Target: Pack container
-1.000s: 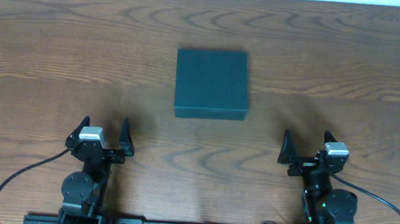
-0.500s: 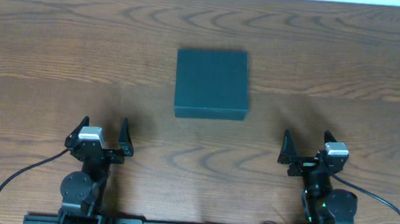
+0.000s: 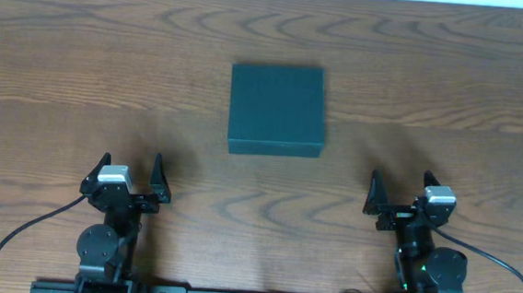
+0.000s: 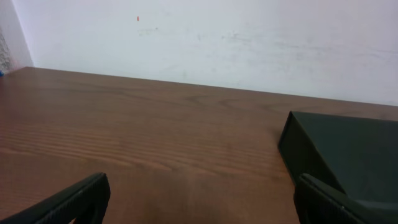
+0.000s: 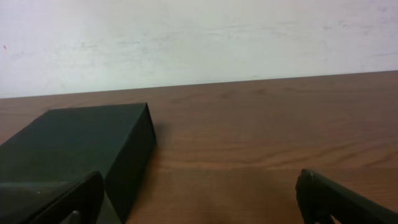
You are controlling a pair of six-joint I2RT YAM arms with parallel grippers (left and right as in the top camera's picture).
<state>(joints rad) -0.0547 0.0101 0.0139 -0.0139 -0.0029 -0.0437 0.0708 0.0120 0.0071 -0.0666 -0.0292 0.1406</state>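
Change noted: left end effector (image 3: 131,161) has swung slightly leftward; right end effector (image 3: 402,179) unmoved. Both spread wide, holding nothing.

Container (image 3: 276,109): closed, mid-bench (image 3: 64,59), well apart from both.

Risk: a one-sided push at the lid would likely slide the box instead of opening it.

Wrist views show the container's side walls and a white wall (image 4: 186,37); overhead shows only a strip of each. No goods for packing seen.

**Shut box, clipped views**

The container (image 3: 276,109) is closed, so its inside is hidden, and from above I cannot tell which edge carries the hinge. The left wrist view cuts it off at the right and bottom edges, the right wrist view at the left and bottom. The left gripper (image 4: 200,186) and right gripper (image 5: 199,186) show only dark finger ends, cropped at the bottom edge and covering the container's near corners.
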